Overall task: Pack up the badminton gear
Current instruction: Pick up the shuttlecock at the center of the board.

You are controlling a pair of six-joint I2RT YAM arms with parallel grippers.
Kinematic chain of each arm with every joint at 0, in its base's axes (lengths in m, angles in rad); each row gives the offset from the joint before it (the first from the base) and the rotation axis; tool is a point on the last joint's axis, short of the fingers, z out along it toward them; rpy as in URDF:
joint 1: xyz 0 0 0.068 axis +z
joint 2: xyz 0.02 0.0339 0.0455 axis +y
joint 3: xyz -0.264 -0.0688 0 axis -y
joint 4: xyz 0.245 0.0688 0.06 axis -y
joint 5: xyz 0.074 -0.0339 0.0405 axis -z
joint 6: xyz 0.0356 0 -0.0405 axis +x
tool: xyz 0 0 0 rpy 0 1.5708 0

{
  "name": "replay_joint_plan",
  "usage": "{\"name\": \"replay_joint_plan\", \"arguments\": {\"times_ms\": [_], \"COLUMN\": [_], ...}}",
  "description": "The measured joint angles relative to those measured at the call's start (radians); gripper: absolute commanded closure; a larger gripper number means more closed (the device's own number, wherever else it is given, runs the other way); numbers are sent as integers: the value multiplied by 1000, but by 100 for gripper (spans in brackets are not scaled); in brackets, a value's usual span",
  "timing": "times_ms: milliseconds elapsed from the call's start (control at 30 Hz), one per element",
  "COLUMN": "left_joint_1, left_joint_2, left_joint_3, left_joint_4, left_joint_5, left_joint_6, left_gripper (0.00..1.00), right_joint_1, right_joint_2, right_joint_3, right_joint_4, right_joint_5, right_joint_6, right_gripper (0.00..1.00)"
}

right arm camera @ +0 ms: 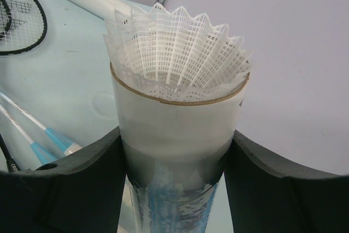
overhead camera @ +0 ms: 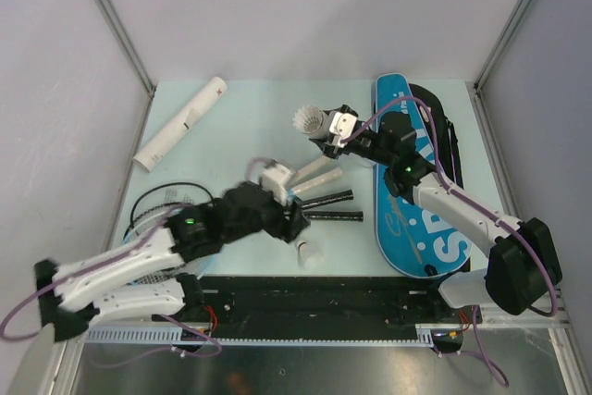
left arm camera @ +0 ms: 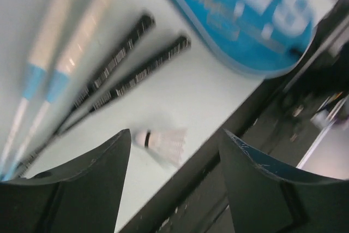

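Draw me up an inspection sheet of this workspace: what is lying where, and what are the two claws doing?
Surface: pale table, no spills seen.
Job's things: bag flat at the right; rackets lying mid-table, two white handles and two black; loose tube lying at the far left; shuttlecock on the table near the front edge; held tube with a second shuttlecock sticking out of its top.
Clutter: nothing seen.
Grippers: left gripper open, empty, near the lying shuttlecock; right gripper shut on the held tube.
Cables: purple cables looping along both arms.
Surroundings: grey walls, metal posts.
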Motion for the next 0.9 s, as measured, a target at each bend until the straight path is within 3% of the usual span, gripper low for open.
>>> {"name": "replay_joint_plan", "arguments": {"times_ms": [233,500,800,833,900], "left_joint_1": [-274,-421,-451,-451,-451], "left_joint_2": [323,672,770,787,820], "left_joint_3": [-53,18,27,29,29], "left_joint_4": [-26,-29,-77,-86,-101], "left_joint_5": [-214,-418,-576,-593,-626], "left_joint_6": [-43,-172,-215,-221,-230], "left_gripper": [22,27,62,74,89], "right_joint_1": [-5,-11,-12,-12,-12], "right_joint_2": [0,0,-1,-1,-1], "right_joint_3": [0,0,0,0,0], "right_joint_4": [3,5,4,4,5], "right_joint_5": [0,-1,-1,-1,-1], "right_joint_6": [4,8,10,10,11], "right_gripper": [65,66,66,66,66]}}
